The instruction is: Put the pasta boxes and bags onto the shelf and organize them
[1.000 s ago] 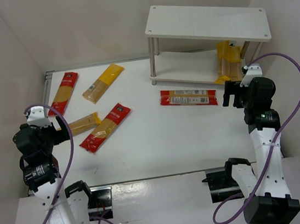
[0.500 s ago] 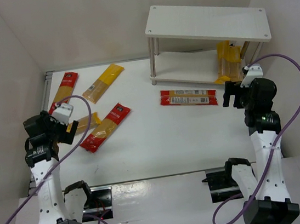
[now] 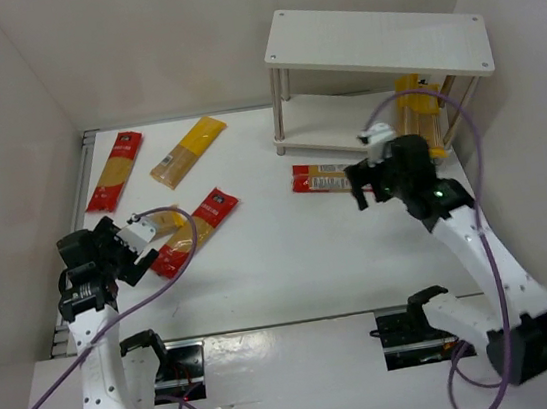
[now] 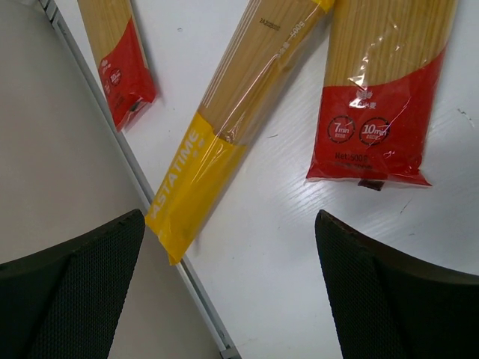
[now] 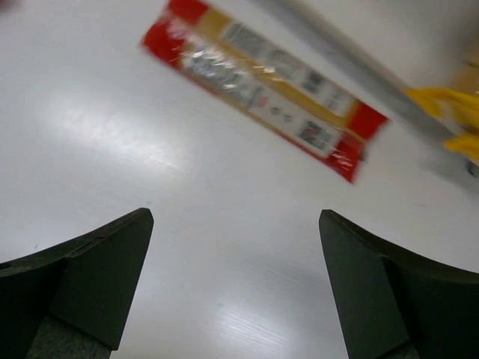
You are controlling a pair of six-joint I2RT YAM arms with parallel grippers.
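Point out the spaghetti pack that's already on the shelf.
The yellow pack at the right end of the shelf's lower tier; every other pack lies on the table.

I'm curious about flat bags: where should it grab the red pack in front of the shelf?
Probably mid-length, from above, jaws spanning its narrow width: the red pack lies flat on the table, long and slim, and the open right gripper hovers near it.

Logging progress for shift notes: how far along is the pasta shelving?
Done: one yellow pack on the shelf's lower tier. In hand: nothing; left gripper and right gripper are open, empty. Left: five packs on the table, including the red pack by the shelf.
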